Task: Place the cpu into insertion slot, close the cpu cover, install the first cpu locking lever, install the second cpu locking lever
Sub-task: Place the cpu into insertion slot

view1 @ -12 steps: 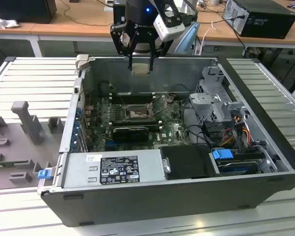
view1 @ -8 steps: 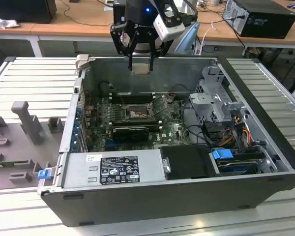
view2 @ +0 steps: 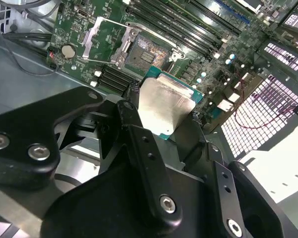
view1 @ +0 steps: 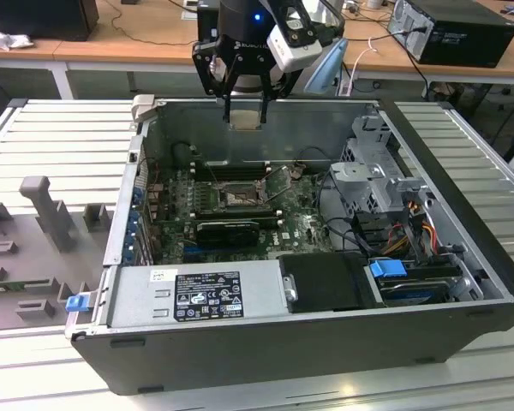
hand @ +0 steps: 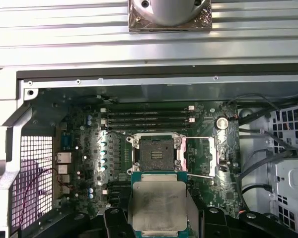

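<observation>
- At the exterior view's left, the ribbed metal worktop (view1: 60, 128) carries a grey tray (view1: 34, 214), well apart from the work.
- Just right of the tray, the open case (view1: 265, 342) lies on its side with its green board (view1: 300, 223) facing up.
- Your claw (view1: 244, 110) hangs over the inside of the case, pinching the cpu (view1: 244, 120) by two opposite edges. Its fingers (view2: 131, 106) are pressed against the chip's sides.
- In both wrist views the cpu shows its pale metal face. It is held in the air above the board and is not touching the slot (view1: 238, 199).
- The slot sits mid-board below the claw, its dark centre bare and uncovered. In the first wrist view it appears just beyond the chip's far edge.
- In the second wrist view the cover (view2: 92, 33) stands swung open beside the slot, the green board visible through its cut-out.
- Long black memory slots (hand: 146, 116) run beside the slot, on its far side from the claw.
- At the exterior view's right, a metal drive cage (view1: 377, 171) and loose cables (view1: 415, 227) fill that end of the case.
</observation>
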Robot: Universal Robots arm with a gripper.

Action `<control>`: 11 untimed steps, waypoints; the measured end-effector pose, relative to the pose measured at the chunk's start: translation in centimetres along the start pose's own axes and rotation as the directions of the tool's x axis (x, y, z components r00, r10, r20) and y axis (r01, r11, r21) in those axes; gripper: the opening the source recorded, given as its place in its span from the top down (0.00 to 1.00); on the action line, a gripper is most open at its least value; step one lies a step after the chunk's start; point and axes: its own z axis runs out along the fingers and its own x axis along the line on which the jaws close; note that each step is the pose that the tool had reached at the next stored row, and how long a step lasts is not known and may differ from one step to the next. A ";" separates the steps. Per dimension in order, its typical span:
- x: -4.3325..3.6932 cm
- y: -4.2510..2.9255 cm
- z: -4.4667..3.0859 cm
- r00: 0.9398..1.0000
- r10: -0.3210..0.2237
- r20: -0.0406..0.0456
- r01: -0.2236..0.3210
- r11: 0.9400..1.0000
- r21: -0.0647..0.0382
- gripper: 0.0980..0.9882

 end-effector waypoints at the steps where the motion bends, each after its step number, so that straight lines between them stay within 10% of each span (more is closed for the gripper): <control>1: 0.00 0.00 0.00 1.000 0.001 0.000 -0.001 1.000 0.000 0.52; 11: 0.00 0.00 0.00 1.000 0.007 0.001 -0.007 1.000 0.000 0.52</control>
